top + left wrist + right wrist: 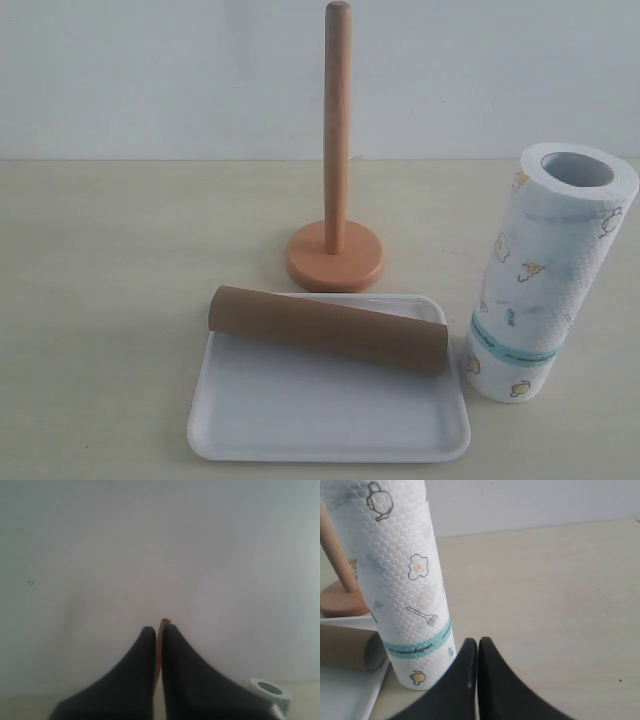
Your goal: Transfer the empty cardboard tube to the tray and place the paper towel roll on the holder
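Exterior view showed the tube (327,329) lying crosswise on the tray (330,422), the roll (540,280) upright on the beige table (100,300); the right wrist view showed the roll just beside the right gripper (478,641), clenched empty like the left gripper (158,629).

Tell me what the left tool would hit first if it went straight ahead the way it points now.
Probably the holder: its rod tip shows right past the tips of the left tool, dead in line. Beyond it is only the wall. How far off the rod stands is unclear.

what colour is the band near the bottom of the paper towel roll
Teal, on the paper towel roll; the right wrist view shows it best.
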`<control>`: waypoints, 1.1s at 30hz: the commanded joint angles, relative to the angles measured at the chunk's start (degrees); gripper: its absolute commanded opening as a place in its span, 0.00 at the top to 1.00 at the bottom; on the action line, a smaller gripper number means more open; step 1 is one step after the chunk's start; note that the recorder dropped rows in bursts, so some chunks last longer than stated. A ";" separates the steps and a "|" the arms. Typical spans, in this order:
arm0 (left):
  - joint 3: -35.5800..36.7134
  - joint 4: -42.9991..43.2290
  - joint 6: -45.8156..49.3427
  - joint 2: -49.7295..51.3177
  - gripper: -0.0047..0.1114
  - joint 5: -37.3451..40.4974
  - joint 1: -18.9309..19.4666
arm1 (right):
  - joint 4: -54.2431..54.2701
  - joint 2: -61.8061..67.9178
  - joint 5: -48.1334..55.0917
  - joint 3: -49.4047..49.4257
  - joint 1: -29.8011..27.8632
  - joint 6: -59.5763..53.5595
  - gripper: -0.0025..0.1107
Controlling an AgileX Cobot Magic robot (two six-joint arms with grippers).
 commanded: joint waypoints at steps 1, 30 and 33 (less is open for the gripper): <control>3.03 -12.88 -12.01 -1.79 0.92 -0.40 10.44 | 0.02 -0.24 -0.33 -0.01 -0.34 -0.14 0.98; 14.00 -46.45 -26.27 -2.17 0.92 9.36 23.67 | 0.02 -0.24 -0.33 -0.01 -0.34 -0.14 0.98; 16.35 -46.45 -10.27 -3.42 0.92 7.61 24.60 | 0.02 -0.24 -0.33 -0.01 -0.34 -0.14 0.98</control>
